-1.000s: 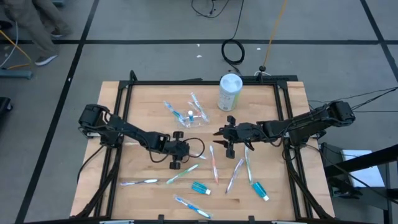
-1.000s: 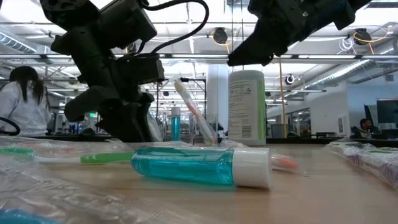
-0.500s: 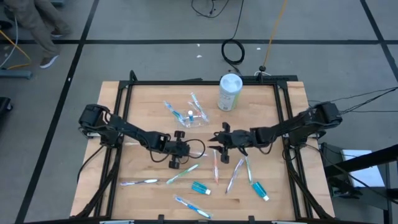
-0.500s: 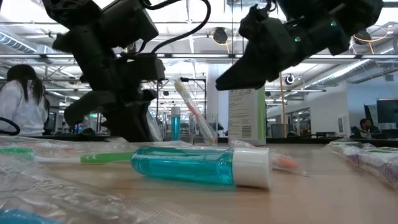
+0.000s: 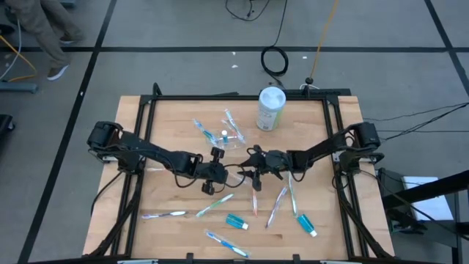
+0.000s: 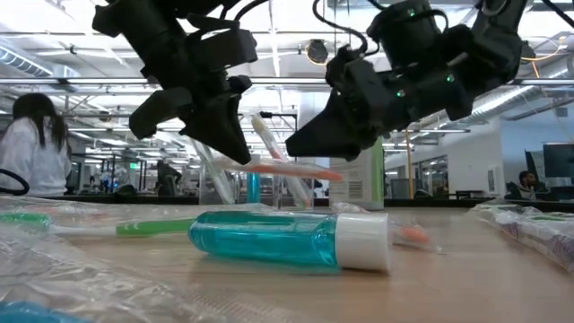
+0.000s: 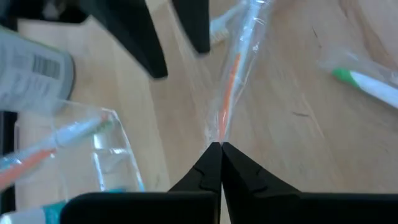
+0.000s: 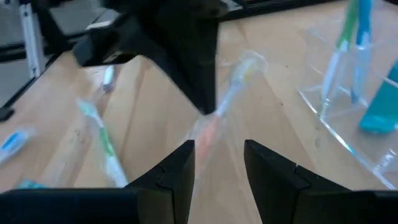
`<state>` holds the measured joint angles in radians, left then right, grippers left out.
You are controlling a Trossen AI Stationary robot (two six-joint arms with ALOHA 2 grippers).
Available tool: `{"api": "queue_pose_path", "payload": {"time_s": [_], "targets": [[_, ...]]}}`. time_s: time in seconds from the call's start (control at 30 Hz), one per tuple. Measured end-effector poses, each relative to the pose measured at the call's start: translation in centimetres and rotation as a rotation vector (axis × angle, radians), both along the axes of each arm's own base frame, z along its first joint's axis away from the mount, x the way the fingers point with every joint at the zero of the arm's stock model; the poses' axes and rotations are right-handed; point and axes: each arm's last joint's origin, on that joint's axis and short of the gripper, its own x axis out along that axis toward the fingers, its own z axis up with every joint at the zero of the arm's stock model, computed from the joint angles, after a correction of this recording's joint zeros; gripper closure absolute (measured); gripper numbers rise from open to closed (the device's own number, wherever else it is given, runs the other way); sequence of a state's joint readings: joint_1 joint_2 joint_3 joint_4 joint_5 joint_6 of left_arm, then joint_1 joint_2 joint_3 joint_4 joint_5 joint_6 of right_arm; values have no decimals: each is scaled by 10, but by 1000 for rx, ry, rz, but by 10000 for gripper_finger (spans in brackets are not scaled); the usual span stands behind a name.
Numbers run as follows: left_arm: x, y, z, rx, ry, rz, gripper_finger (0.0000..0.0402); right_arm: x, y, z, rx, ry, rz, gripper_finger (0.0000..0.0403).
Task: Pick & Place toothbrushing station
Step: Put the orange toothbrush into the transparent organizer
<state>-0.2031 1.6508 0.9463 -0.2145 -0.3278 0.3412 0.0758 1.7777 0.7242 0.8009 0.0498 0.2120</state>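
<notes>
An orange-handled toothbrush in a clear wrapper hangs level above the table, with my left gripper shut on it. In the left wrist view the toothbrush runs straight out from the shut fingertips. My right gripper stands open close in front of it, coming from the table's right, its fingers apart from the brush. From above, my left gripper and my right gripper nearly meet at mid-table. The clear cup, with toothbrushes and a blue tube in it, sits farther back. My left gripper pinches the wrapped toothbrush between its two fingertips. The fingers slant down from the table's left and lie in line with the brush. The brush sticks out past them toward the right gripper, about level and lifted clear of the table.
A white-and-green canister stands at the far edge. Loose wrapped toothbrushes and blue toothpaste tubes lie over the near half. One tube lies close to the low camera. People are in the room beyond.
My left gripper has shut on the orange toothbrush, then risen and rolled, lifting the brush clear of the table. My right gripper, still open, has come down and toward the table's left, up to the lifted brush.
</notes>
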Motion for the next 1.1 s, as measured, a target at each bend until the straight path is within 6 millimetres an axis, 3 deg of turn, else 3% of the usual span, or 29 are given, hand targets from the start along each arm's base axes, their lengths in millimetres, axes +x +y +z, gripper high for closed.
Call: {"api": "queue_pose_path", "payload": {"time_s": [0.3, 0.8, 1.1], "targets": [[6, 3, 7, 182, -88, 33, 394, 1, -9, -1, 166, 4, -7, 273], [12, -5, 15, 288, -153, -82, 396, 1, -17, -1, 138, -2, -73, 276], [14, -5, 17, 302, -172, -95, 394, 2, -17, 0, 96, -8, -30, 364]]}}
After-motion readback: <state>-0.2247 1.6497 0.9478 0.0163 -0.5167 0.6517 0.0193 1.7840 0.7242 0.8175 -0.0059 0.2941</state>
